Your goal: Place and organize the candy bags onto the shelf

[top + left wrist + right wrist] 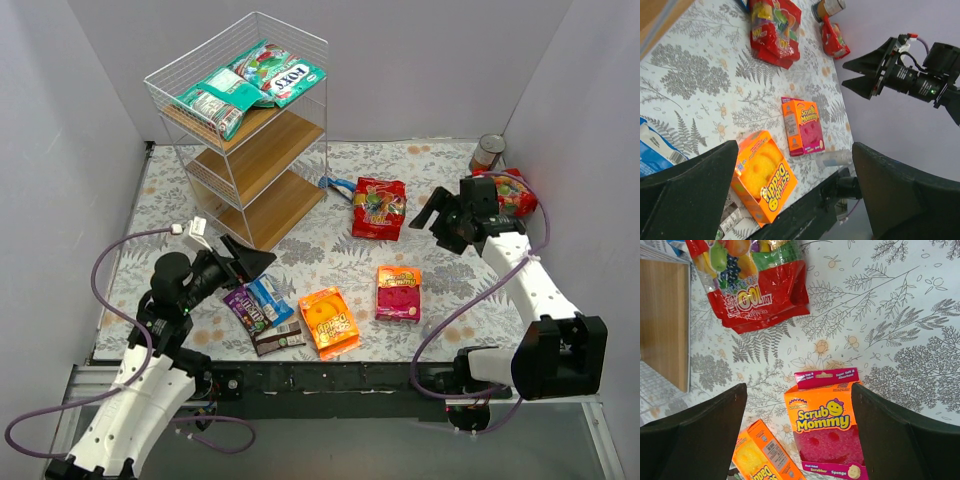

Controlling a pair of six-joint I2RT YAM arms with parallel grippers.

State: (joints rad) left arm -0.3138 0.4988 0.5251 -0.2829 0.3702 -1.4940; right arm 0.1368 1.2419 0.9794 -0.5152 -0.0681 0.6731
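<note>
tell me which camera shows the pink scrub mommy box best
The right wrist view: the Scrub Mommy box lies close below the camera, front up, its label easy to read. The left wrist view shows it whole but farther off and turned sideways. The top view shows it small, lettering unreadable.

Overhead wide; wrists share pink sponge pack.

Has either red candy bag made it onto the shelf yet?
No: one red bag lies mid-table, the other red bag by the tin can; the shelf holds only teal-green bags.
</note>
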